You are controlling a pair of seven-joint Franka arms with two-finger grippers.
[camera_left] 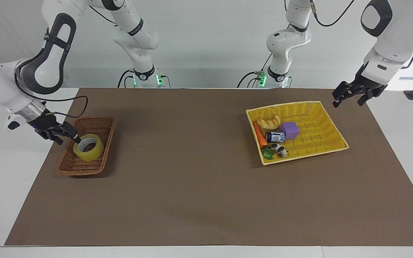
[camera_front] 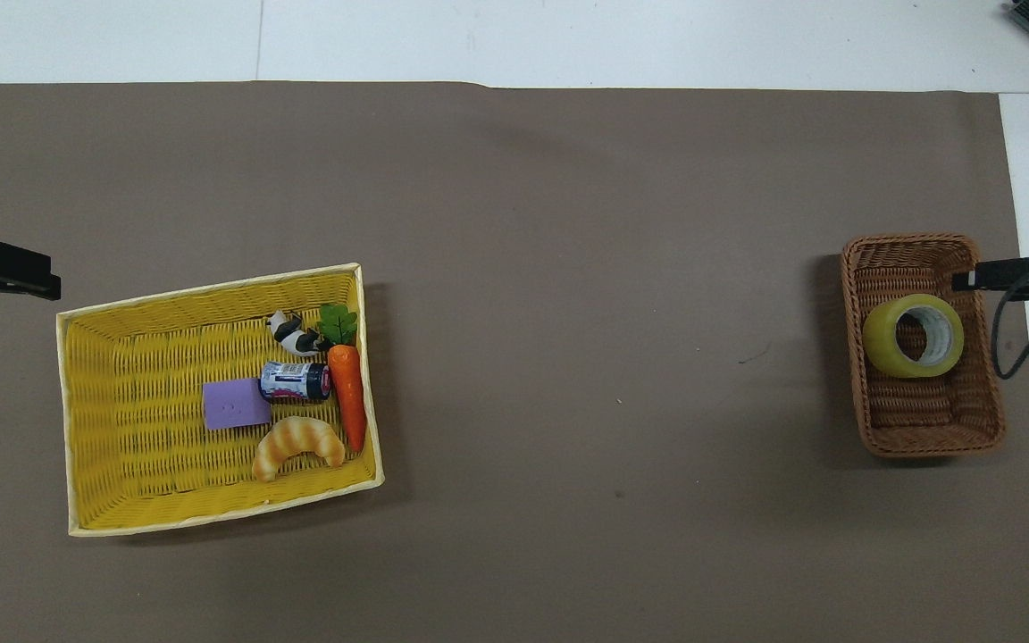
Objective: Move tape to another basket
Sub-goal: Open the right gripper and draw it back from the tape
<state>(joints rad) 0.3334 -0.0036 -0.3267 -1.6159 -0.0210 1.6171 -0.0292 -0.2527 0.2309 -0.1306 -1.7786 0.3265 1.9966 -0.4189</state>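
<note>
The tape (camera_left: 91, 154) lies a little tilted inside the dark-brown wicker basket (camera_left: 81, 167) at the right arm's end of the table; nothing holds it. It also shows in the overhead view (camera_front: 881, 338), in the middle of the basket (camera_front: 925, 421). My right gripper (camera_left: 65, 135) is open and empty, just above the basket's rim on the side toward the table's end, apart from the tape; its tip shows in the overhead view (camera_front: 988, 272). My left gripper (camera_left: 348, 97) is open and empty and waits in the air beside the yellow basket; it also shows in the overhead view (camera_front: 5, 268).
A larger bright-yellow woven basket (camera_left: 321, 122) stands at the left arm's end and holds a croissant (camera_left: 269, 122), a purple cube (camera_left: 289, 130), a carrot (camera_left: 260, 136), a small can (camera_left: 274, 136) and a toy cow (camera_left: 281, 150). A brown mat (camera_left: 192, 172) covers the table.
</note>
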